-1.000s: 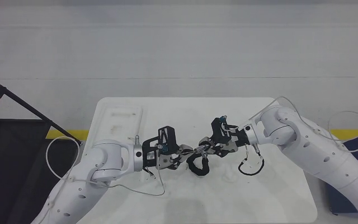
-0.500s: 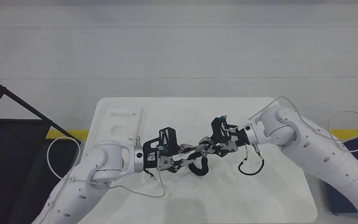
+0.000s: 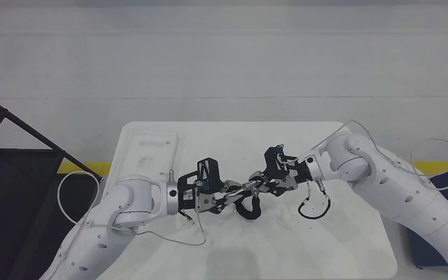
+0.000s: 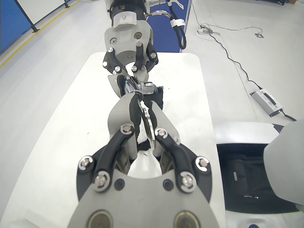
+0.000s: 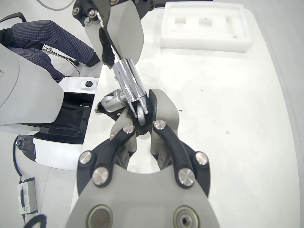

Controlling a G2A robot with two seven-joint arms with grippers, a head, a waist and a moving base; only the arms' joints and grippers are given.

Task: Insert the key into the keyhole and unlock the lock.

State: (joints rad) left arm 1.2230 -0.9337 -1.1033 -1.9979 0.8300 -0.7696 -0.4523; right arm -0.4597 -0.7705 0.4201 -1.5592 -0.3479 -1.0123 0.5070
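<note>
The left gripper (image 4: 142, 106) pinches a flat silver key (image 4: 147, 119), tip aimed along the chrome cylindrical lock (image 5: 129, 83) clamped by the right gripper (image 5: 142, 110).

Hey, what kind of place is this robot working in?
Most likely a robotics lab or test hall: a white table with a foam tray, blue partition panels, and a power brick with cables on the pale floor.
</note>
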